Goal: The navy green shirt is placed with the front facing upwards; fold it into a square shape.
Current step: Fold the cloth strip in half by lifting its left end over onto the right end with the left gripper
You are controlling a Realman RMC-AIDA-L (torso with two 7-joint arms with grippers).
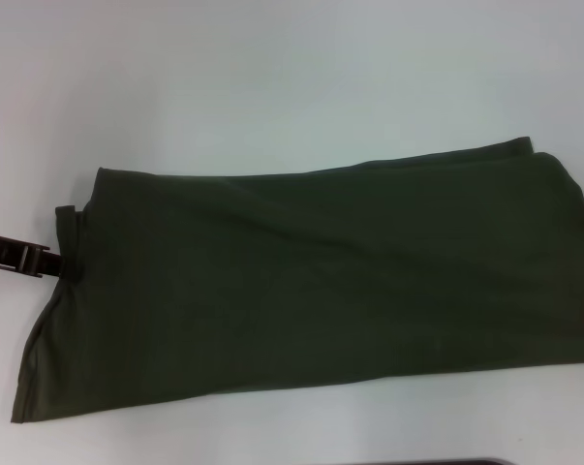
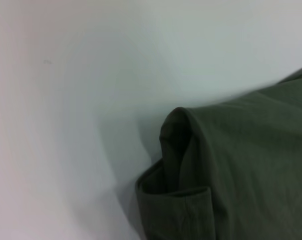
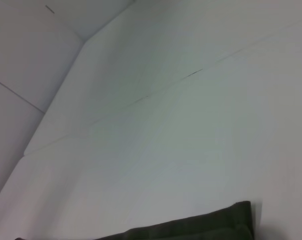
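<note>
Navy green shirt (image 1: 311,291) lies flat on the white tabletop (image 1: 272,77), already folded into a long band running left to right, plain side up with no lettering showing; its near-left corner trails toward the near edge. Left gripper (image 1: 54,262) sits at the band's left edge with fingers clenched on a small raised tuck of cloth, while the right gripper isn't visible in any view. Judgement: soft, light, limp cotton that will sag and drag, so hold it at hem corners or doubled edges, not mid-panel.
</note>
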